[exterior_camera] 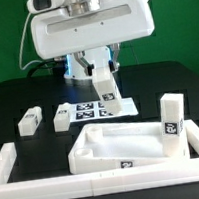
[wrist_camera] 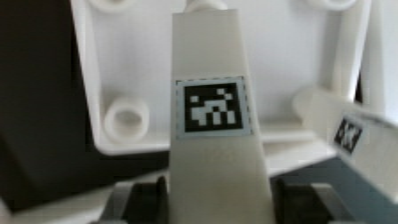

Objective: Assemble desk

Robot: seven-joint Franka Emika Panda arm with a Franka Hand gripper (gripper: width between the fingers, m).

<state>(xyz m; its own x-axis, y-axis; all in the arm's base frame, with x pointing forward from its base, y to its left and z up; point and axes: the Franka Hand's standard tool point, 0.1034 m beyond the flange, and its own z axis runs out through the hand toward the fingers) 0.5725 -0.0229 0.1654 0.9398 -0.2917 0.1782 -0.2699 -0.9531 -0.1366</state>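
My gripper is shut on a white leg block and holds it in the air above the tabletop panel. In the wrist view the held leg block fills the middle, with its tag facing the camera, between the gripper fingers. The white rimmed tabletop panel lies near the front; in the wrist view the tabletop panel shows a round corner hole behind the leg. A second leg block stands upright at the panel's right corner and shows in the wrist view. Two more leg blocks lie on the table at the left.
The marker board lies flat behind the tabletop panel. The low white border wall runs along the front and both sides of the black table. The robot's white base stands at the back.
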